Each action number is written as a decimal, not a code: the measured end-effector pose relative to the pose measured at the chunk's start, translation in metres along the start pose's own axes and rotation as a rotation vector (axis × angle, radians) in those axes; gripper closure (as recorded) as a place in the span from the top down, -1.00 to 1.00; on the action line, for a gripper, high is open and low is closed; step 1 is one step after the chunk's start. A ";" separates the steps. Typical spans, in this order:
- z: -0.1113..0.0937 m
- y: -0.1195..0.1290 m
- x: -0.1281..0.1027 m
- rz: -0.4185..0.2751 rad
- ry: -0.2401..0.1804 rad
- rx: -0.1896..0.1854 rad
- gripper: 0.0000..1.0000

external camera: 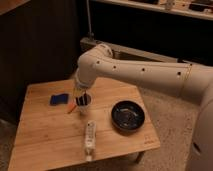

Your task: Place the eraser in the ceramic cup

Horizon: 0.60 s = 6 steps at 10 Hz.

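Near the middle of the table [45,135], the gripper [83,98] points down at a slant into the ceramic cup [83,106], the eraser [84,99] seemingly right at its mouth, grip unclear.

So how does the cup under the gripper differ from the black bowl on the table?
The ceramic cup is pale and narrow, while the black bowl is dark, wide and shallow. The cup stands near the table's middle with the gripper right over its mouth; the bowl sits apart to the right with nothing above it. Both are round, upright and rest on the wooden table.
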 end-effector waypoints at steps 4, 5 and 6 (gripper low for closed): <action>0.012 -0.002 0.001 -0.007 0.008 -0.006 -1.00; 0.014 -0.003 0.002 -0.005 0.011 -0.009 -1.00; 0.017 -0.005 0.004 -0.002 0.015 -0.014 -0.95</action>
